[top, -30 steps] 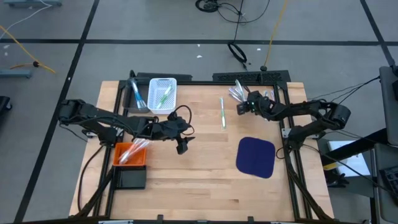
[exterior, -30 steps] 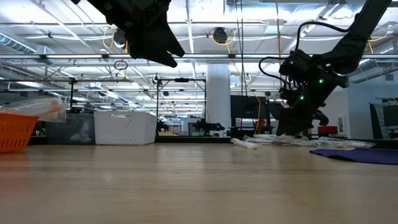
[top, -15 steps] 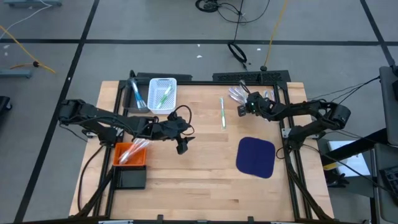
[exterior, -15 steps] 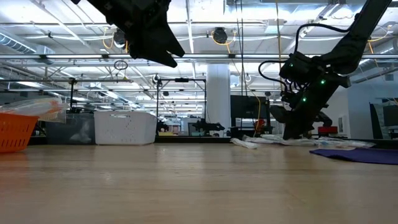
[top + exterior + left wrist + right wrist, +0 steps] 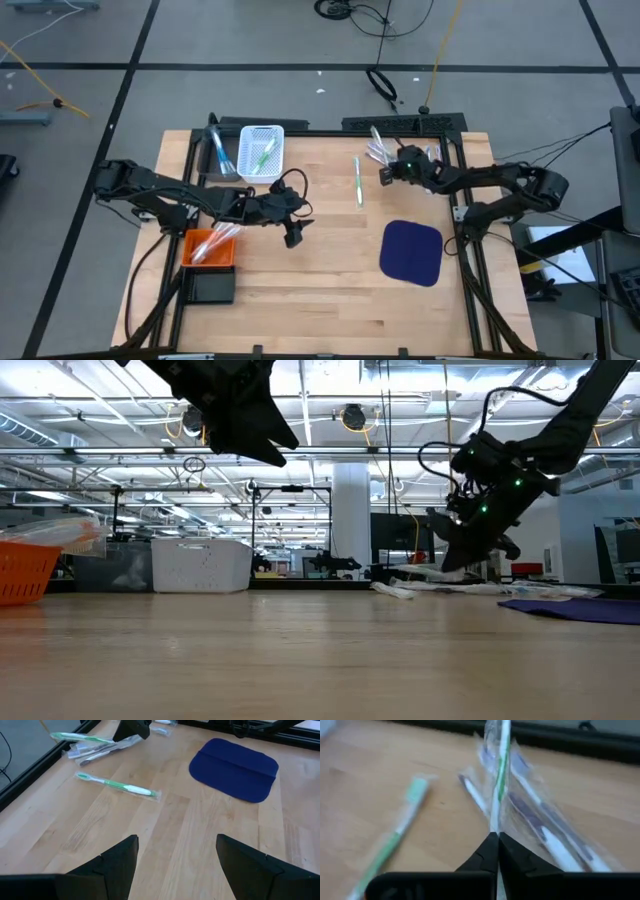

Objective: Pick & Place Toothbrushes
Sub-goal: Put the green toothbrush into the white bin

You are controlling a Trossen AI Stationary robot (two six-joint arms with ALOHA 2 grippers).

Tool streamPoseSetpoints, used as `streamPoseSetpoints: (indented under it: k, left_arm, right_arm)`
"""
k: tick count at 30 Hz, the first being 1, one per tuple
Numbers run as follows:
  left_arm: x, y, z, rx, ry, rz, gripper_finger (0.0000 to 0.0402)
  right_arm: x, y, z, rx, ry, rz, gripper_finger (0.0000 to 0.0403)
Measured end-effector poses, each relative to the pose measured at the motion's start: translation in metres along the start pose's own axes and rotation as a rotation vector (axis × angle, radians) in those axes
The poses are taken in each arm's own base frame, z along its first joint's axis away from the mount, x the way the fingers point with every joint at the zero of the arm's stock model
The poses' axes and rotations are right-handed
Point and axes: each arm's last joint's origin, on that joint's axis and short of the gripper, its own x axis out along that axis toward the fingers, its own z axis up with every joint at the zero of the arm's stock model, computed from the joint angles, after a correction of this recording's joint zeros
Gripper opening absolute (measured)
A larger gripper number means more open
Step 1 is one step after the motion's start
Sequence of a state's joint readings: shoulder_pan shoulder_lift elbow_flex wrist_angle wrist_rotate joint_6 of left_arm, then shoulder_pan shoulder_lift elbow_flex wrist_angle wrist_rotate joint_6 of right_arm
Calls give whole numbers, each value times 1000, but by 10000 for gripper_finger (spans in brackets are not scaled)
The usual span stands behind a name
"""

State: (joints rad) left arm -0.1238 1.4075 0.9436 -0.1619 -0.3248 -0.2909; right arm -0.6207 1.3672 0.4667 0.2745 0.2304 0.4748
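Surface: pale wooden table (image 5: pixel 330 290) with visible plank grain, framed by dark rails, on a grey floor with black tape lines. Behind the table in the low view, an open industrial hall with ceiling trusses and strip lights.

Materials and shapes: a flat navy mat (image 5: pixel 412 251), rounded rectangle with a soft centre crease, lies at about 4 o'clock from table centre. One green-and-white toothbrush (image 5: pixel 358 181) in clear crinkled wrap lies alone near 1 o'clock. A loose pile of wrapped toothbrushes (image 5: pixel 379 150), thin translucent sticks, sits at the far edge toward 2 o'clock.

Right gripper (image 5: pixel 390 172) is at that pile, fingers pressed together, pinching a green-striped wrapped toothbrush (image 5: pixel 499 765) that stands up from its tips in the right wrist view.

Left gripper (image 5: pixel 293 236) hangs over the table near 9 o'clock, its dark wedge-shaped fingers (image 5: pixel 117 865) spread, nothing between them.

Containers: a white perforated basket (image 5: pixel 261 151) at 11 o'clock holds green-handled toothbrushes. An orange mesh basket (image 5: pixel 208 252) at 8 o'clock holds pale, pinkish wrapped ones. A dark tray (image 5: pixel 221 152) beside the white basket holds bluish ones. A black box (image 5: pixel 212 286) sits just beside the orange basket; contents cannot be told.
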Motion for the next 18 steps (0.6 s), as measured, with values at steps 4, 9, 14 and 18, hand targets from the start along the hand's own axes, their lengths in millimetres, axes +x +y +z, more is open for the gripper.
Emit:
streamPoseSetpoints:
  k: [4,9,14,18]
  left_arm:
    - [0,0,0,-10,-7,16,271]
    - [0,1,2,-39,-35,43,271]
    - [-1,-1,9,-47,-103,25,271]
    - [-2,-3,16,-48,-171,6,271]
  right_arm:
    - [-13,11,6,-23,-35,108,0]
    - [-38,34,13,-73,-113,321,1]
    - [-68,63,13,-125,-221,543,1]
    - [-88,83,8,-178,-289,691,1]
